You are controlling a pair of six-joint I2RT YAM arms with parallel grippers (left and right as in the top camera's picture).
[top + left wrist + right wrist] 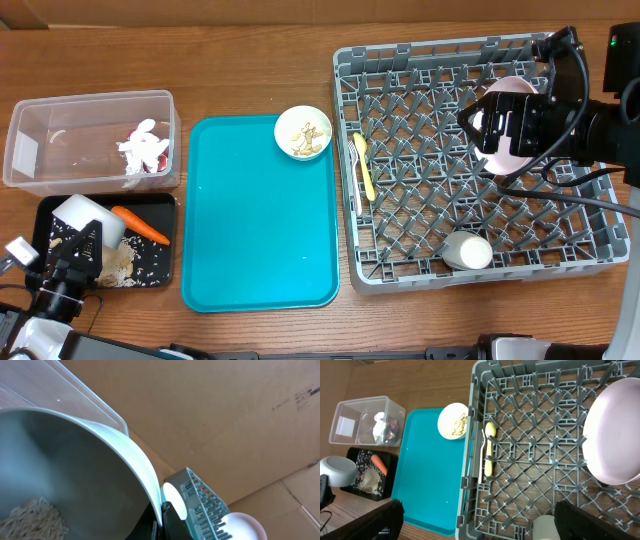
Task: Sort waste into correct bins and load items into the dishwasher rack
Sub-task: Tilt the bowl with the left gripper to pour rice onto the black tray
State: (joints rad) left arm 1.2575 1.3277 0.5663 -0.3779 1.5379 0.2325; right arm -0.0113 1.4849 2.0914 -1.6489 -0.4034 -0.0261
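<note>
White bowl hangs tilted over the black tray, left of the teal tray. The left gripper is pinched tight on its rim. The carrot lies just beside it, and the clear tub is close behind. Right of the teal tray, the right gripper is spread wide over the dishwasher rack, near the plate, holding nothing.

Overhead, I see only slivers of the plate; the bowl overflows my left wrist view's edges.
</note>
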